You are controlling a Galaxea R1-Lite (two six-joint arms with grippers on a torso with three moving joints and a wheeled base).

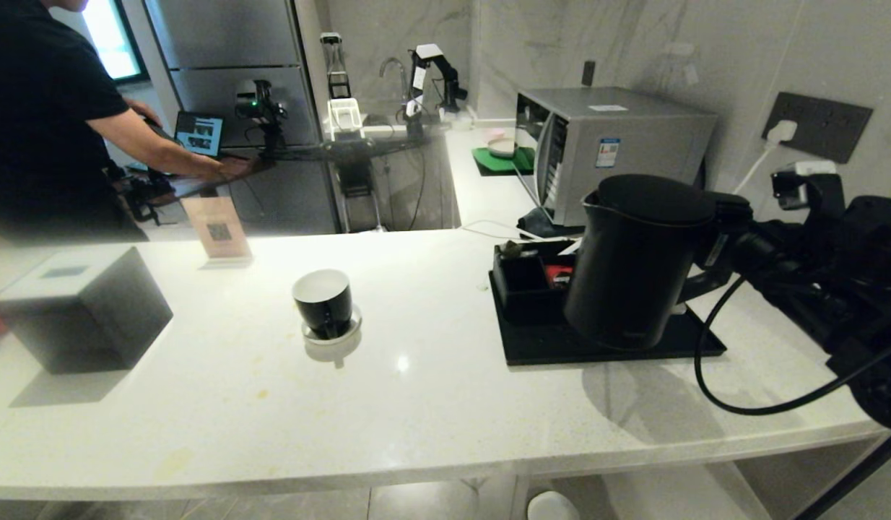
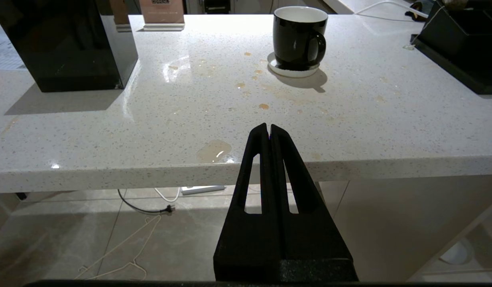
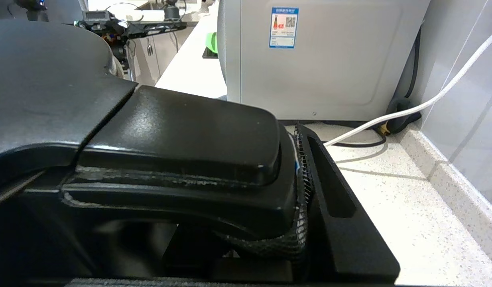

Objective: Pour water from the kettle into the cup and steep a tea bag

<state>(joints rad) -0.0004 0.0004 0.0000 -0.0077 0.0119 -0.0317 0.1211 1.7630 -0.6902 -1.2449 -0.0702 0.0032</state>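
Observation:
The matte black kettle (image 1: 633, 267) stands over a black tray (image 1: 604, 350) at the right of the white counter. My right gripper (image 1: 731, 231) is shut on its loop handle (image 3: 182, 131). One finger (image 3: 337, 191) presses the handle's outer side through a mesh pad; the other is hidden behind it. The glossy black cup (image 1: 324, 302), white inside, sits on a small saucer (image 1: 332, 334) at mid-counter, well left of the kettle. My left gripper (image 2: 269, 128) hangs shut and empty just off the counter's front edge, facing the cup (image 2: 298, 38). The tea bag is out of view.
A black cube box (image 1: 84, 307) stands at the far left, with a sign card (image 1: 218, 230) behind it. An organizer with packets (image 1: 536, 278) sits on the tray, and a microwave (image 1: 604, 144) stands behind. A black cable (image 1: 713, 375) loops over the right edge. A person (image 1: 48, 115) stands beyond the counter. A spill (image 2: 214, 150) lies near the front edge.

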